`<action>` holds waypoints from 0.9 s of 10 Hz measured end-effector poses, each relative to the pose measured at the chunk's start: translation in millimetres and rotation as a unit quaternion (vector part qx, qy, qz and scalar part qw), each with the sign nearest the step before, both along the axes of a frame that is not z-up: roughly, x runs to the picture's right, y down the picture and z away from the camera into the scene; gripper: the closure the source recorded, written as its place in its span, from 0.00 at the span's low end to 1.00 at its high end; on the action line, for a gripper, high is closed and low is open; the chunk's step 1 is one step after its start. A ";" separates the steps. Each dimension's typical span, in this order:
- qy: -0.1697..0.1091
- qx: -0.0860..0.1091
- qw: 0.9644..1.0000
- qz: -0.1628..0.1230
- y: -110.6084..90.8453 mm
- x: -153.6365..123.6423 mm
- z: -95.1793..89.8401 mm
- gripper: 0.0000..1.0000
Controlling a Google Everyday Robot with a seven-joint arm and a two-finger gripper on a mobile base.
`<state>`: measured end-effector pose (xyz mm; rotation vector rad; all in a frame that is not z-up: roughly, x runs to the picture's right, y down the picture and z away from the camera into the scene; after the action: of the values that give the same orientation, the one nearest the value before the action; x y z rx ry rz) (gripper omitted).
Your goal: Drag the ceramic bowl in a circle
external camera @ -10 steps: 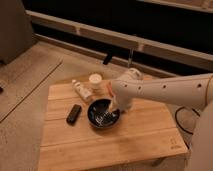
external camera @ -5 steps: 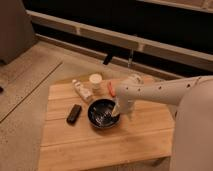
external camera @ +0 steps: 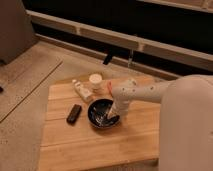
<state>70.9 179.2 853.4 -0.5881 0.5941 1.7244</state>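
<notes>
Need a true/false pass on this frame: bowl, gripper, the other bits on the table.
1. The ceramic bowl sits on the wooden table. True.
2. The gripper hangs over the white cup. False: it is down at the bowl's picture-right rim, and the cup stands apart, farther back on the table.
3. A dark rectangular object lies picture-left of the bowl, not touching it. True.
4. The bowl is upside down. False: its opening faces up, with pale glints showing inside.
5. The arm reaches in from the picture's left edge. False: it comes in from the right.
</notes>
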 end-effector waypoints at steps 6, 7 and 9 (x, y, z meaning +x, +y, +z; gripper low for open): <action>-0.008 0.018 0.999 -0.027 -10.0 -0.3 -5.8 1.00; -0.008 0.022 0.999 -0.027 -12.7 -1.0 -7.9 1.00; -0.008 0.023 0.999 -0.031 -14.7 -3.1 -16.1 1.00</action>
<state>67.7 164.5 837.3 -0.5449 0.5540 1.6692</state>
